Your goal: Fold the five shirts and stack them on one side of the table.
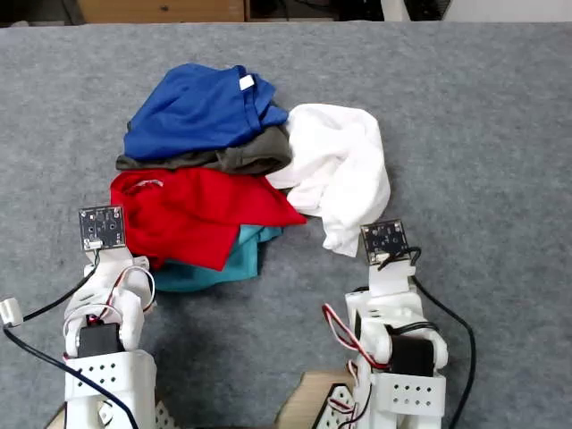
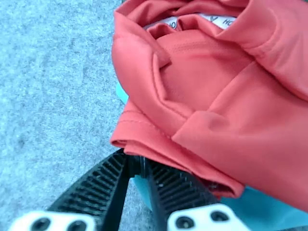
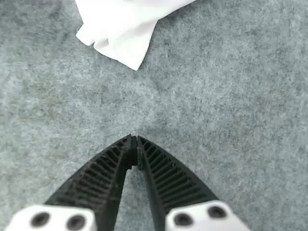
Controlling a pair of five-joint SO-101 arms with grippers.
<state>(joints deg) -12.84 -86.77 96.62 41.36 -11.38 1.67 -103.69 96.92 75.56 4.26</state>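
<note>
While the left gripper (image 2: 136, 162) sits closed at the edge of the red shirt (image 2: 216, 110), the right gripper (image 3: 134, 143) hangs closed, empty, near the white shirt (image 3: 120, 29).

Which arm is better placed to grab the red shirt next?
Left, probably. The left gripper sits shut right at the hem of the red shirt. The right gripper is shut over bare table, nearest the white shirt.

The blue shirt (image 1: 201, 107) is plain, with a white tag (image 1: 247, 82). The olive shirt (image 1: 237, 156), red shirt (image 1: 192, 214), teal shirt (image 1: 228, 266) and white shirt (image 1: 344, 170) are plain too. The table (image 1: 483, 134) is mottled grey.
</note>
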